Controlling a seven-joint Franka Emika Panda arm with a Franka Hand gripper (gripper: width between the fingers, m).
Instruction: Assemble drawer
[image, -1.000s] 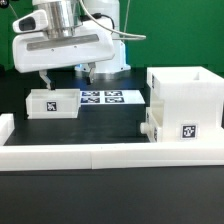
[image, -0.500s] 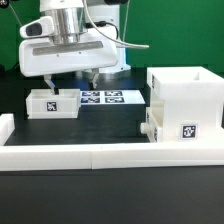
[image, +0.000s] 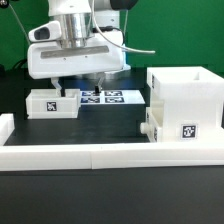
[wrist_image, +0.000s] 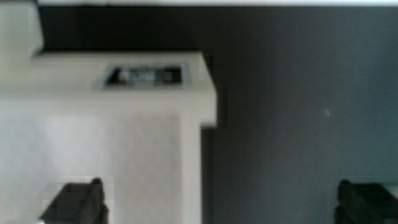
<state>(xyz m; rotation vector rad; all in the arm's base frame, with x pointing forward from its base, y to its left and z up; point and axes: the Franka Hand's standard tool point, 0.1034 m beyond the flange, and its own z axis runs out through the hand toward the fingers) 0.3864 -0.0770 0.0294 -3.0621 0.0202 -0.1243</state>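
Drawer parts lie spread over the black table (image: 120, 205). At the exterior view's left, a small box (image: 51, 103) sits on the tabletop with its tag facing the camera, just behind the long white border block (image: 100, 152) that runs across the front. My gripper (image: 80, 86) hangs above and a little to the right of that box, fingers (image: 64, 93) spread apart and holding nothing; whether a fingertip touches the box's far edge I cannot tell, since my own hand covers that spot. Behind me lies the marker board (image: 113, 97), partly hidden by my hand. Open dark table separates the box from the tall housing (image: 188, 100) at the exterior view's right, giving free room between them. A second small box (image: 176, 126) is pushed into the housing's lower left side, its tag showing. The housing's right side is cut off by the frame edge.

In my wrist view the picture is blurred: a white box top (wrist_image: 98, 130) with a tag (wrist_image: 146, 74) fills one side, dark table the other, and both fingertips (wrist_image: 75, 200) show as dark shapes, well apart.
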